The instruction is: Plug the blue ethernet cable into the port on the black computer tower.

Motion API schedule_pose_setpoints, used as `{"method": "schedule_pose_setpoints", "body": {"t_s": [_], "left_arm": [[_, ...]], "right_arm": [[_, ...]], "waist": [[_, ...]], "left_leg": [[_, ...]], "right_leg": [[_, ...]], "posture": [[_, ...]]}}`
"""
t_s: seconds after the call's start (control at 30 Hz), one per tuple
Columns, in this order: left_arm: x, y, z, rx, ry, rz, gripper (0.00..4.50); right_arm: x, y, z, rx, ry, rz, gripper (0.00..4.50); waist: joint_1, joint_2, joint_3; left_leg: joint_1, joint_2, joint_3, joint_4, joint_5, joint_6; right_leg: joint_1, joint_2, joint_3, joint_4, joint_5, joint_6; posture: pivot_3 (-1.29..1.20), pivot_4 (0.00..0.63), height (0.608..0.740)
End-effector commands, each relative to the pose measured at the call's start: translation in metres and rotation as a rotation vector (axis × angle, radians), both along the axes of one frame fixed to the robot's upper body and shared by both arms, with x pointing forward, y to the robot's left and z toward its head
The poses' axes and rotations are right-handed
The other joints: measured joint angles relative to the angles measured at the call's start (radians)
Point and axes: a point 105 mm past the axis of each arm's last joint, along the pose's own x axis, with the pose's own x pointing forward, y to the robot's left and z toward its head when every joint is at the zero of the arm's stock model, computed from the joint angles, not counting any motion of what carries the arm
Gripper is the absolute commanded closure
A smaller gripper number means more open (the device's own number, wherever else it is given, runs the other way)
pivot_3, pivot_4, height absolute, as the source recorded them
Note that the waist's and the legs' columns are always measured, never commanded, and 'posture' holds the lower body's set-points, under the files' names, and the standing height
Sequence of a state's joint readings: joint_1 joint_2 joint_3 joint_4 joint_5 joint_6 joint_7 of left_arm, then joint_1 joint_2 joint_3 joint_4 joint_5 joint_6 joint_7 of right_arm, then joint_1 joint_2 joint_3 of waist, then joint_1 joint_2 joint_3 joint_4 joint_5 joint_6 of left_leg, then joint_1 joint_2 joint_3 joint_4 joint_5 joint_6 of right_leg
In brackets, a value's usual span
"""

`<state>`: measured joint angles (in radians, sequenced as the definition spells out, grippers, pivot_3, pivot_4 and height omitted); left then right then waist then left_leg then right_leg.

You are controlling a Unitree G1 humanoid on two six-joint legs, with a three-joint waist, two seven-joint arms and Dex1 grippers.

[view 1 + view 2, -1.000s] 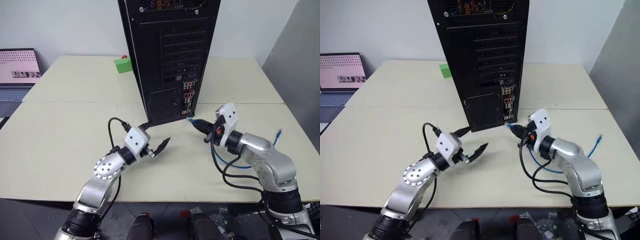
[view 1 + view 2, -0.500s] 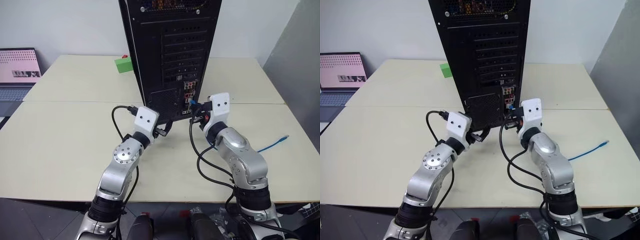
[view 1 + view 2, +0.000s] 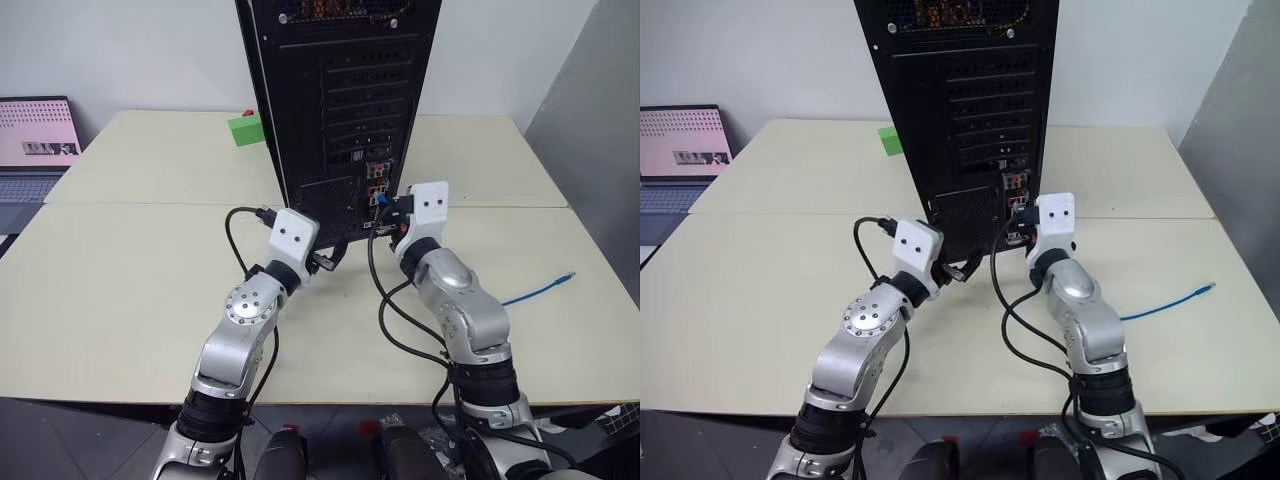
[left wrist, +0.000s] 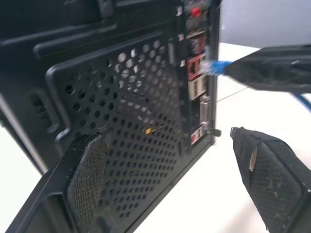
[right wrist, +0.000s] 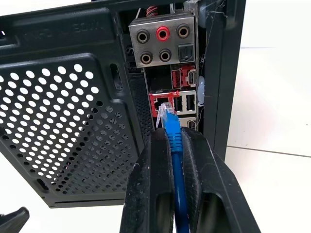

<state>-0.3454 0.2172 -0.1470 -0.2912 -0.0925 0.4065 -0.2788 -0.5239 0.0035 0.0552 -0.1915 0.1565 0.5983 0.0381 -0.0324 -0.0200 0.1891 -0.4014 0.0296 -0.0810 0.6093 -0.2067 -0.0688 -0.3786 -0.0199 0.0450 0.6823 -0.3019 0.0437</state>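
Now | my right gripper [image 5: 176, 138] pinches cable [image 5: 174, 145], plug aimed at port [image 5: 161, 101] | left gripper [image 4: 170, 174] wide, in front of tower [image 3: 340, 100]

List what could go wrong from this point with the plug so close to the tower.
1. The blue ethernet cable plug sits just in front of the red-framed port, beside USB sockets; a small offset could jam it against the frame.
2. The right gripper holds the cord behind the plug, so pushing may bend it.
3. The open left gripper is near the black computer tower corner and could nudge it.
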Motion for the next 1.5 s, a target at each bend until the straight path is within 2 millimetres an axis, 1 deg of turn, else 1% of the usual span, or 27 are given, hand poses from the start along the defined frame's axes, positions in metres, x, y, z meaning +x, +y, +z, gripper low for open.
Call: {"method": "schedule_pose_setpoints", "body": {"t_s": [0.03, 0.4, 0.67, 1.17, 1.5], "left_arm": [[-0.0072, -0.0033, 0.0172, -0.020, -0.067, -0.028, 0.32], [-0.0075, -0.0041, 0.0176, -0.015, -0.069, -0.033, 0.32], [-0.0084, -0.0038, 0.0170, -0.013, -0.068, -0.032, 0.32], [-0.0082, -0.0030, 0.0160, -0.008, -0.067, -0.031, 0.32], [-0.0088, -0.0024, 0.0153, -0.005, -0.067, -0.027, 0.32]], "right_arm": [[-0.0021, 0.0039, 0.0194, 0.013, -0.079, 0.004, 4.50], [-0.0022, 0.0100, 0.0193, 0.016, -0.080, 0.026, 4.50], [-0.0003, 0.0098, 0.0175, 0.011, -0.076, 0.022, 4.50], [0.0051, 0.0121, 0.0215, 0.008, -0.094, 0.016, 4.50], [0.0074, 0.0137, 0.0182, -0.006, -0.089, 0.012, 4.50]], "waist": [[0.000, 0.000, 0.000], [0.000, 0.000, 0.000], [0.000, 0.000, 0.000], [-0.002, 0.000, 0.000], [-0.009, 0.000, 0.000]], "left_leg": [[0.000, 0.000, 0.000, 0.000, 0.000, 0.000], [0.000, 0.000, 0.000, 0.000, 0.000, 0.000], [0.000, 0.000, 0.000, 0.000, 0.000, 0.000], [0.000, 0.000, 0.000, 0.000, 0.000, 0.000], [0.000, 0.000, 0.000, 0.000, 0.000, 0.000]], "right_leg": [[0.000, 0.000, 0.000, 0.000, 0.000, 0.000], [0.000, 0.000, 0.000, 0.000, 0.000, 0.000], [0.000, 0.000, 0.000, 0.000, 0.000, 0.000], [0.000, 0.000, 0.000, 0.000, 0.000, 0.000], [0.000, 0.000, 0.000, 0.000, 0.000, 0.000]], "posture": [[0.00, 0.150, 0.740], [0.00, 0.150, 0.740], [0.00, 0.150, 0.740], [0.00, 0.150, 0.740], [0.00, 0.150, 0.740]]}}
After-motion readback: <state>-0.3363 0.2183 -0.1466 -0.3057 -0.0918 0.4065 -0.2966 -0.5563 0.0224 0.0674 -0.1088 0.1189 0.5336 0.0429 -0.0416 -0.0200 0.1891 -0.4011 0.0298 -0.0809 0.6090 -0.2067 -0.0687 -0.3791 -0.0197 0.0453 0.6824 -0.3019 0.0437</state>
